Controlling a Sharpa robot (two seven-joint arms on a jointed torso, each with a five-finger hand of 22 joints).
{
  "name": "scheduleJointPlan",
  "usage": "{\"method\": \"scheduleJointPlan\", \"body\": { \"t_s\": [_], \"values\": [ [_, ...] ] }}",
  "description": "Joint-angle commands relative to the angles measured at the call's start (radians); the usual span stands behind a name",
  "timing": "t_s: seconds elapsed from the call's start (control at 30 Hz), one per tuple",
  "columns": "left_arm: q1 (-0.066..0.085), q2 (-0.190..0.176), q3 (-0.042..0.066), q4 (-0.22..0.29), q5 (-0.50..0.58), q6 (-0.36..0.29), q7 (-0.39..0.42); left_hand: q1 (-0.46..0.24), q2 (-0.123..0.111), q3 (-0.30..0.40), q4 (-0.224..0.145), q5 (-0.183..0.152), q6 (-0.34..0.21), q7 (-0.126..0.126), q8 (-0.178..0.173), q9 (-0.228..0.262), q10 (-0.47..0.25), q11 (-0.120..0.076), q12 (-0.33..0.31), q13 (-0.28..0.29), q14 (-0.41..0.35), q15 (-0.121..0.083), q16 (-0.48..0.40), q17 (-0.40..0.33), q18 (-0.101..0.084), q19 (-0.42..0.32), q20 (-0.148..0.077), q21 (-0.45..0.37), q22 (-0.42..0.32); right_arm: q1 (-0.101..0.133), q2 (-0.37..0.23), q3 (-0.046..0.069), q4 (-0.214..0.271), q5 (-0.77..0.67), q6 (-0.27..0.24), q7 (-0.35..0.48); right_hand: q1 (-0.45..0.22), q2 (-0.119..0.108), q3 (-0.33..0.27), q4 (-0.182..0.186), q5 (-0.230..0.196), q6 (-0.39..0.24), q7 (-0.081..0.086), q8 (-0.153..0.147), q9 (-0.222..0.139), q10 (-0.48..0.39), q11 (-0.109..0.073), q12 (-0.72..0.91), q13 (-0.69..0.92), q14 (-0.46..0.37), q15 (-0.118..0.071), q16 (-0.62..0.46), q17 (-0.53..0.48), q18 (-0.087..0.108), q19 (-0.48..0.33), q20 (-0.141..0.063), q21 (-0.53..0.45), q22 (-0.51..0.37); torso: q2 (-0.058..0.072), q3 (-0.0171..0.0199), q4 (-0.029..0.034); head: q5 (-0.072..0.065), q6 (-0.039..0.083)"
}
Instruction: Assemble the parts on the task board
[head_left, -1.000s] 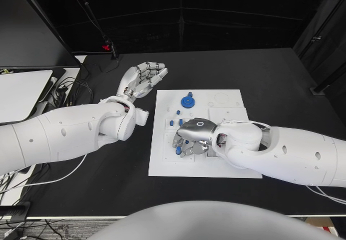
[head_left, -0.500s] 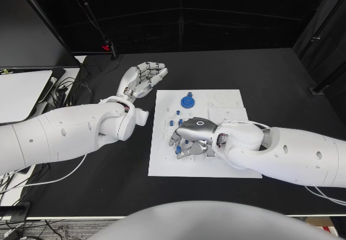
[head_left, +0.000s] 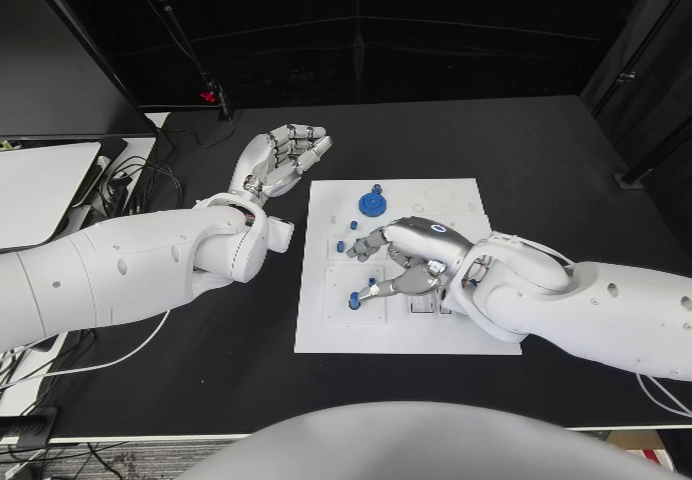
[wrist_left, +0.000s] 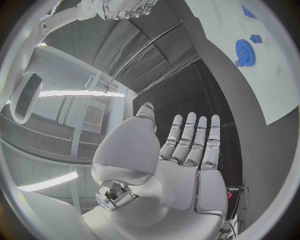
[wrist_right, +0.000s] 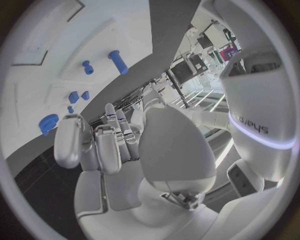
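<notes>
Parts (head_left: 355, 299) sit scattered on the task board (head_left: 325, 335) mid-worktop, a blue peg right at the right hand (head_left: 407, 262), whose fingers (head_left: 378, 289) are spread and holding nothing, clearly nearer than the open, empty left hand (head_left: 287, 152) off the board's far corner.

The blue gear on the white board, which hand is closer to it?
Right. The right hand hangs over the board, just below the blue gear in the head view. The left hand is off the board's far left corner.
</notes>
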Motion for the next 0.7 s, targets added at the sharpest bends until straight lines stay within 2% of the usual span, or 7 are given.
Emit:
{"method": "scheduleJointPlan", "body": {
  "t_s": [0.03,0.13,0.33,0.47,0.5,0.57,0.7],
  "values": [
    [0.001,0.0,0.001,0.0,0.0,0.012,0.07,-0.005,0.007,-0.008,0.0,0.005,-0.008,0.122,0.006,-0.001,-0.008,-0.002,0.006,-0.002,-0.008,0.0,0.005,-0.002,-0.008,0.007,-0.001,0.004,-0.001,0.024,-0.057,0.002,0.03,0.441,-0.133,0.116,-0.03,0.028,0.004,-0.004,0.007,-0.027,0.002,0.007,0.002,-0.013,0.0,0.017,0.003,0.048,0.007,-0.008,-0.001,0.022,-0.014,0.005,-0.026,0.14,0.0,-0.0014,0.0018,-0.008,0.0],
    [0.001,0.002,0.001,-0.003,0.0,0.012,0.069,-0.005,0.007,-0.008,0.0,0.005,-0.008,0.122,0.006,-0.001,-0.008,-0.002,0.006,-0.002,-0.008,0.0,0.005,-0.002,-0.008,0.007,-0.001,0.004,-0.001,0.038,-0.114,0.002,0.048,0.586,-0.113,0.134,-0.047,0.072,-0.002,-0.009,0.038,-0.041,-0.005,0.021,0.005,0.069,-0.014,0.088,0.029,0.041,-0.003,-0.013,-0.013,0.03,-0.032,0.002,-0.058,0.128,-0.002,-0.0034,0.002,-0.018,0.0],
    [0.001,0.004,0.001,-0.004,0.0,0.009,0.069,-0.005,0.007,-0.008,0.0,0.005,-0.008,0.122,0.006,-0.001,-0.008,-0.002,0.006,-0.002,-0.008,0.0,0.005,-0.002,-0.008,0.007,-0.001,0.004,-0.001,0.049,-0.229,0.0,0.082,0.722,-0.069,0.125,-0.077,0.092,-0.059,-0.01,0.087,-0.109,-0.035,0.049,0.008,0.17,-0.059,0.277,0.14,-0.039,-0.036,-0.089,-0.159,0.064,-0.145,-0.027,-0.227,0.068,0.0,-0.0076,-0.0012,-0.053,0.0],
    [0.002,0.011,0.001,-0.008,0.0,0.01,0.068,-0.007,0.007,-0.01,0.001,0.005,-0.009,0.122,0.006,-0.002,-0.009,-0.002,0.007,-0.002,-0.008,0.0,0.006,-0.004,-0.008,0.007,-0.001,0.005,-0.001,0.05,-0.291,-0.001,0.095,0.727,-0.049,0.095,-0.102,0.122,-0.109,-0.005,0.103,-0.168,-0.05,0.108,0.019,0.13,-0.081,0.772,0.575,-0.02,-0.036,0.006,0.018,0.083,-0.259,-0.044,-0.35,0.041,-0.002,-0.0091,0.001,-0.082,0.0],
    [0.002,0.012,0.001,-0.009,0.0,0.01,0.068,-0.007,0.007,-0.01,0.001,0.006,-0.009,0.122,0.006,-0.002,-0.009,-0.002,0.007,-0.002,-0.008,0.0,0.006,-0.004,-0.008,0.008,-0.001,0.005,-0.001,0.049,-0.303,-0.001,0.097,0.717,-0.046,0.088,-0.099,0.157,-0.12,-0.011,0.118,-0.198,-0.028,0.163,0.031,0.053,-0.055,1.106,0.897,-0.055,-0.028,0.024,0.034,0.106,-0.353,-0.05,-0.431,0.033,-0.002,-0.0098,0.0007,-0.089,0.0],
    [0.002,0.014,0.001,-0.01,0.0,0.009,0.068,-0.007,0.007,-0.01,0.001,0.006,-0.009,0.122,0.006,-0.002,-0.009,-0.002,0.007,-0.002,-0.008,0.0,0.006,-0.004,-0.008,0.008,-0.001,0.005,-0.001,0.048,-0.331,-0.003,0.101,0.657,-0.041,0.071,-0.105,0.134,-0.16,-0.003,0.109,-0.249,-0.03,0.234,0.042,0.169,-0.044,1.353,1.182,-0.071,0.009,0.05,0.056,0.108,-0.457,-0.018,-0.54,0.027,-0.002,-0.0126,-0.0004,-0.109,0.0],
    [0.002,0.017,0.001,-0.014,0.0,0.008,0.067,-0.007,0.007,-0.01,0.001,0.006,-0.009,0.122,0.006,-0.002,-0.009,-0.002,0.007,-0.002,-0.008,0.0,0.006,-0.004,-0.008,0.008,-0.001,0.005,-0.001,0.046,-0.378,-0.008,0.11,0.489,-0.057,0.018,-0.107,0.122,-0.174,-0.01,0.166,-0.24,-0.014,0.374,0.077,0.558,-0.017,1.498,1.505,0.104,0.025,0.102,0.263,0.063,-0.291,0.01,-0.288,0.096,-0.004,-0.0189,-0.004,-0.128,0.0]
  ]
}}
